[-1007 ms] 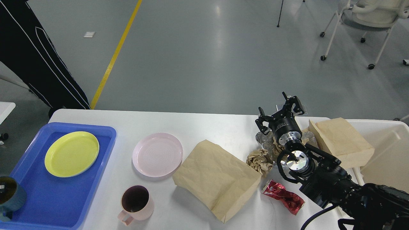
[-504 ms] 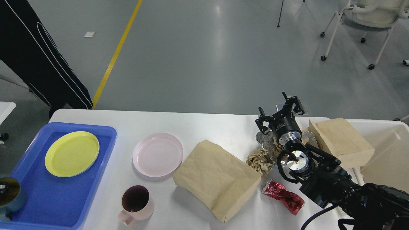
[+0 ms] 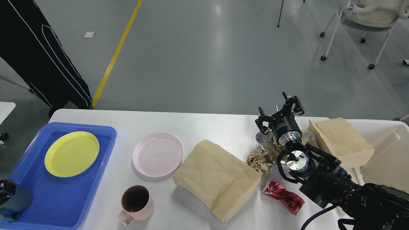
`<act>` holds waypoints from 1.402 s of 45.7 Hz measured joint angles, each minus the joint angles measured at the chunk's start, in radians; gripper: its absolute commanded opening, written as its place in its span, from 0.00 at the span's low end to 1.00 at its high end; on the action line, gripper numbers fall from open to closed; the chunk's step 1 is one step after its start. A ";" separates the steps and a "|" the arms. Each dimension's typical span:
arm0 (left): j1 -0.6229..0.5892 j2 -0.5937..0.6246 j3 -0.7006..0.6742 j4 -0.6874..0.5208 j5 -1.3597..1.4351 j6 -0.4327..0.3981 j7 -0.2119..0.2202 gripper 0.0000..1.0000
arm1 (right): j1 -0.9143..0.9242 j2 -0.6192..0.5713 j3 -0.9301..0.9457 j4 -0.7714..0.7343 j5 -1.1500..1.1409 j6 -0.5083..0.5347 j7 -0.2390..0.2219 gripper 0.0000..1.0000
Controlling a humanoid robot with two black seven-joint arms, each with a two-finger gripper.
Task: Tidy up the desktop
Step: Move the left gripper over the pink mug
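The white desktop (image 3: 204,123) holds a pink plate (image 3: 157,154), a pink mug (image 3: 135,203), a flat brown paper bag (image 3: 217,179), a crumpled brown paper ball (image 3: 259,161), a red foil wrapper (image 3: 282,196) and crumpled clear plastic (image 3: 262,139). My right gripper (image 3: 278,112) is open and empty, its fingers spread above the clear plastic and the paper ball. A dark teal cup (image 3: 12,199) sits tilted at the left edge over the blue tray (image 3: 60,204), partly cut off. My left gripper just shows at the cup's mouth.
A yellow plate (image 3: 72,154) lies in the blue tray. A second brown paper bag (image 3: 340,140) rests against the off-white bin (image 3: 388,159) at the right. A person in black trousers (image 3: 41,54) stands behind the far left corner. A wheeled chair (image 3: 367,19) stands far back right.
The teal cup has moved slightly right and tipped over more. The person at the back has shifted slightly. My right arm has not moved.
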 measured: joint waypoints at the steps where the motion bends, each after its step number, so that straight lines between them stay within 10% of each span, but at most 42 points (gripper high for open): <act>1: -0.012 0.001 0.000 0.000 0.001 -0.023 0.000 0.97 | 0.000 0.000 0.000 0.000 0.000 0.000 0.000 1.00; 17: -0.357 0.010 0.012 0.040 0.017 -0.357 0.000 0.97 | 0.000 0.000 0.000 0.000 0.000 0.000 0.000 1.00; 29: -0.625 -0.066 -0.050 0.027 -0.039 -0.369 -0.003 0.97 | 0.000 0.000 0.000 -0.001 0.000 0.000 0.000 1.00; 51: -0.647 -0.351 -0.069 0.001 -0.235 -0.369 0.007 0.95 | 0.000 0.000 0.000 0.000 -0.001 0.000 0.000 1.00; 64: -0.608 -0.371 -0.143 -0.157 -0.265 -0.369 0.142 0.95 | 0.000 0.000 0.000 0.000 -0.001 0.000 0.000 1.00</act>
